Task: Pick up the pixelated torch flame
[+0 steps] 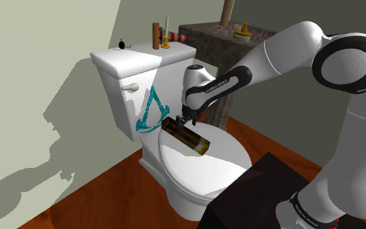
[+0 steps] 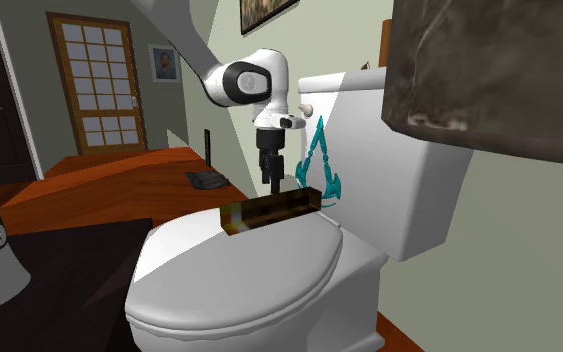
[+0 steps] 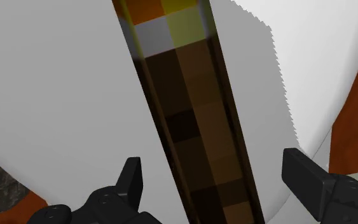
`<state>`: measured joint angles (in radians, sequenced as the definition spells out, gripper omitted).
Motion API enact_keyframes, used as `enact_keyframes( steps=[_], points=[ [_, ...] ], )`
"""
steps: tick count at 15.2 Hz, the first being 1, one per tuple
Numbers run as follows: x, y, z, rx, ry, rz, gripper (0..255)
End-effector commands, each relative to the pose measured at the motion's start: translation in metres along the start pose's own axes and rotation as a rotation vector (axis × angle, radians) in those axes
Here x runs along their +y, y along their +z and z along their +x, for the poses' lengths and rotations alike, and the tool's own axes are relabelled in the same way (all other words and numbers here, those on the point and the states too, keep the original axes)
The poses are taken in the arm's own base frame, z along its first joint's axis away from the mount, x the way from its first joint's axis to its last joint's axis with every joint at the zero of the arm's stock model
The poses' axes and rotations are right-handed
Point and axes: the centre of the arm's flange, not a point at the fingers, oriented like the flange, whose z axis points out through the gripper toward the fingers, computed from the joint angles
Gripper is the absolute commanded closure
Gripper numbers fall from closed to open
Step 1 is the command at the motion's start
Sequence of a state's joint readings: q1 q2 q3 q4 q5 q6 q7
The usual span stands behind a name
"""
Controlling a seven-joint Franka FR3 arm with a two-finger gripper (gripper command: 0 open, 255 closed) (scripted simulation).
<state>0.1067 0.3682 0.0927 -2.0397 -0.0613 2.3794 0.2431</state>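
Pixelated torch (image 1: 188, 136) (image 2: 269, 210) (image 3: 203, 127) lies flat on the closed lid of a white toilet (image 1: 201, 172) (image 2: 239, 270). Its brown end is near the tank (image 1: 126, 71) and its flame end points toward the front of the lid. We see a smooth, glossy toilet standing on a red-brown wooden floor (image 1: 110, 188).

The white arm (image 1: 285, 52) rises from the black stand (image 1: 259, 188), sweeps to the shoulder view's left and bends down at the wrist. We cannot read the small writing on its forearm.

On the tank front is a teal, pointed, A-like emblem (image 1: 152, 112) (image 2: 321, 165).

We see the torch as a long square bar of dark and mid-brown blocks, with white, yellow and orange squares at the far tip.

The black hand (image 1: 180, 121) (image 2: 270, 180) (image 3: 213, 162) points straight down over the torch's brown end. Its fingers are spread to either side of the bar, with a gap on each side.
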Motion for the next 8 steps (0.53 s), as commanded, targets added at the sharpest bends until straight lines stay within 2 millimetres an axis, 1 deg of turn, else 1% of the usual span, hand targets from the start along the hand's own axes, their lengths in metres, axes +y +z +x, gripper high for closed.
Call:
enact_keyframes(
  steps=[1,8],
  points=[
    [-0.002,0.016,0.011,0.002,-0.003,-0.004,0],
    [-0.003,0.050,0.011,0.002,-0.003,-0.004,0]
  ],
)
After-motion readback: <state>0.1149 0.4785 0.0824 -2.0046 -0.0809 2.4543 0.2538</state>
